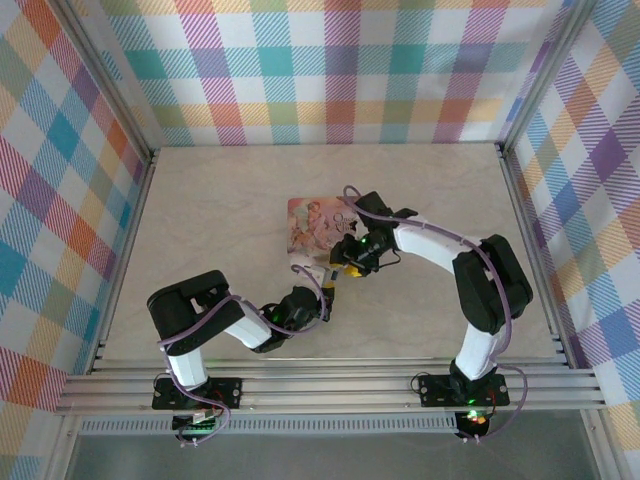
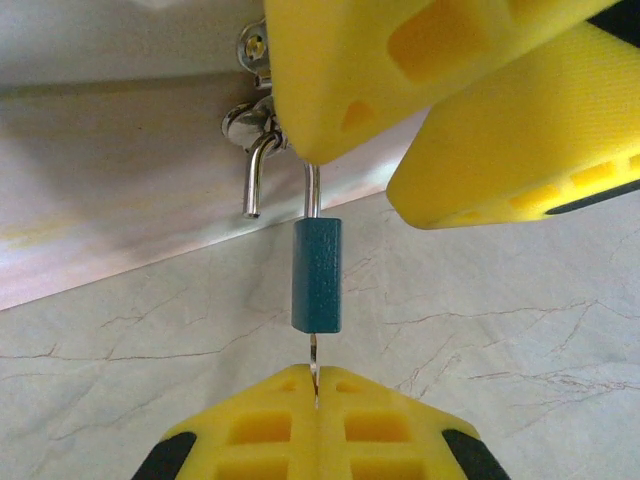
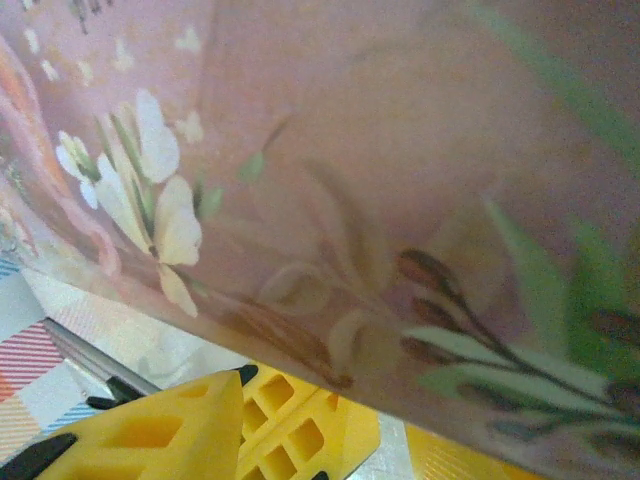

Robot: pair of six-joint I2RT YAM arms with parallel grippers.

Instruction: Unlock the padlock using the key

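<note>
The padlock (image 2: 317, 275), a small blue-green block, hangs upright from its silver shackle (image 2: 257, 170), which hooks through the clasp (image 2: 245, 125) on the pink tin. The shackle's short leg ends free beside the body, out of it. The key (image 2: 314, 372) sticks into the padlock's underside, and my left gripper (image 2: 316, 388) is shut on its lower end. My right gripper (image 2: 350, 180) hovers just above the padlock, its yellow fingers (image 2: 400, 70) spread apart with nothing between them. In the top view the left gripper (image 1: 327, 290) and right gripper (image 1: 350, 262) meet at the tin's near edge.
The pink flowered tin (image 1: 318, 225) stands mid-table, and its wall (image 3: 400, 150) looms close in the right wrist view. Plaid walls enclose the table on three sides. An aluminium rail (image 1: 330, 385) runs along the near edge. Marble tabletop (image 1: 220, 200) lies around the tin.
</note>
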